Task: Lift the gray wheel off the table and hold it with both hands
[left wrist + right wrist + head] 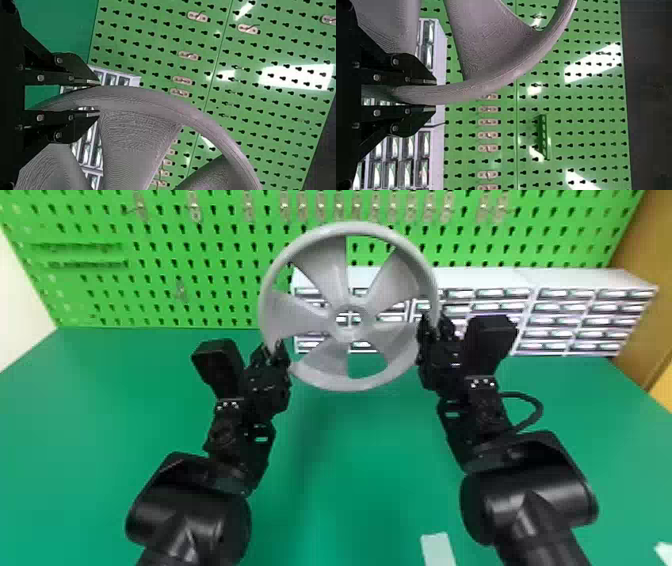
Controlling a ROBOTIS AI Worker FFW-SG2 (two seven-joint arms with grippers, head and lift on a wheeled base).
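The gray wheel [351, 382] is held up above the table, its spoked face toward the head camera. My left gripper [274, 352] grips its rim at the lower left, and my right gripper [431, 330] grips the rim on the right side. In the left wrist view the wheel's rim [130, 97] passes between the fingers of my left gripper [97, 98]. The right wrist view has the rim [455, 92] between the fingers of my right gripper [433, 95].
Below the wheel lies the green table [350, 470]. White drawer cabinets [570, 280] stand at its back, in front of a green pegboard [200, 265] with metal hooks. A pale strip [438, 549] lies near the front edge.
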